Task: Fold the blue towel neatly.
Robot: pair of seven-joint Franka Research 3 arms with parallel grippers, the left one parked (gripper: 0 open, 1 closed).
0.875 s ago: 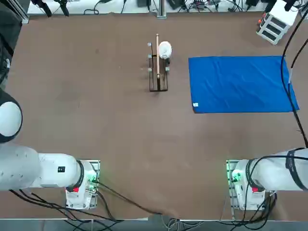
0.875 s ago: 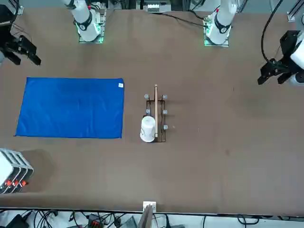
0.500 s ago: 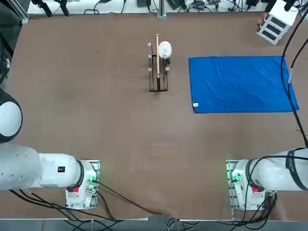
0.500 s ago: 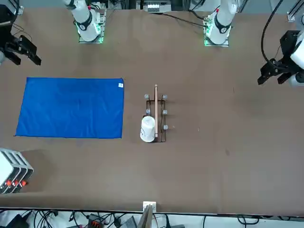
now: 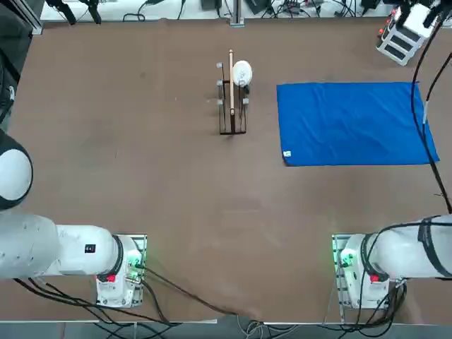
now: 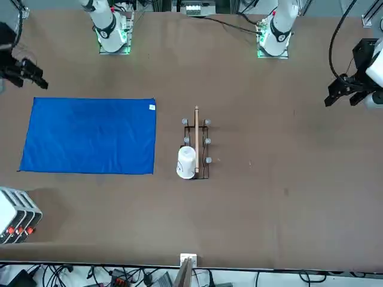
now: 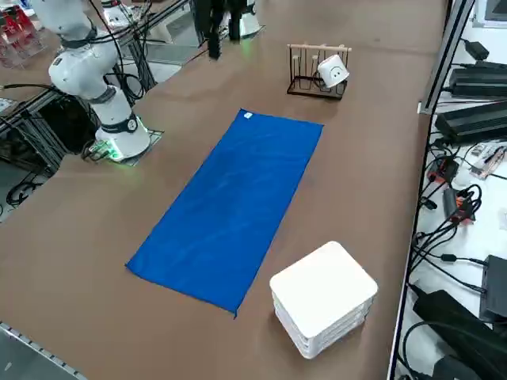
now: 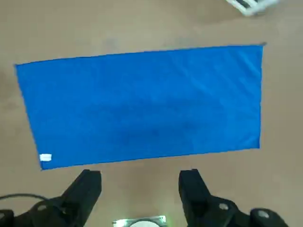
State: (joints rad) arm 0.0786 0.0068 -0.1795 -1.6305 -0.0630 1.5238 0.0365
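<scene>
Has shifted the right end effector (image 8: pixel 140 176) slightly since the earlier frame, holding it with fingers wide apart above the brown bench (image 7: pixel 79 261). Shows the bright blue rectangular cloth towel (image 7: pixel 226 210) spread flat in the bench's far right part, white tag (image 8: pixel 45 157) at one corner. Has a black wire rack (image 5: pixel 232 116) with a white mug (image 5: pixel 242 73) left of the towel, and white stacked trays (image 7: pixel 325 289) near the bench's far right corner.

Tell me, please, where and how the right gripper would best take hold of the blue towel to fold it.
I'd pinch one corner of the blue towel, likely the one with the white tag, coming from above with the open right gripper. The towel lies flat and spread out, so only its thin edges and corners offer a pinch.
</scene>
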